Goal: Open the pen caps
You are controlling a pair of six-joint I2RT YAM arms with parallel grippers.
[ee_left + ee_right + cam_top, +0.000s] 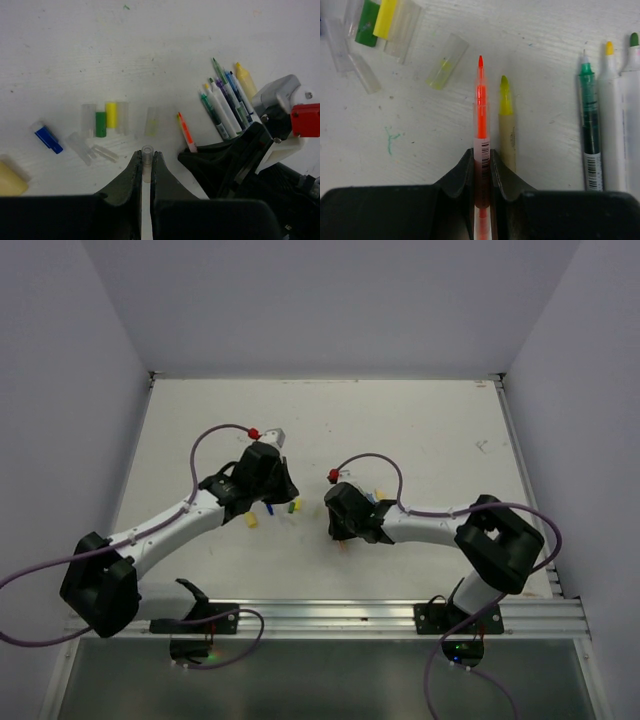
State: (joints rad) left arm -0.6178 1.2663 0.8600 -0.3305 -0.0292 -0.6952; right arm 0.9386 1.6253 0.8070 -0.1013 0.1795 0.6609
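White table (420,430), pens (225,100) and caps (111,115).
Left tool (147,156) pinches a clear cap (147,149); right tool (481,155) grips an orange pen (480,105).

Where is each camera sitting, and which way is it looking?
Top external: above and behind the bases, looking down on the white table; shows the left arm and right arm.
Left wrist: rides the left arm, looking past the left end effector, shut on a clear plastic cap, down at the table.
Right wrist: rides the right arm, looking past the right end effector, shut on an orange felt-tip pen.
Shared: both wrist views show that pen, a green plastic cap and a yellow plastic cap.
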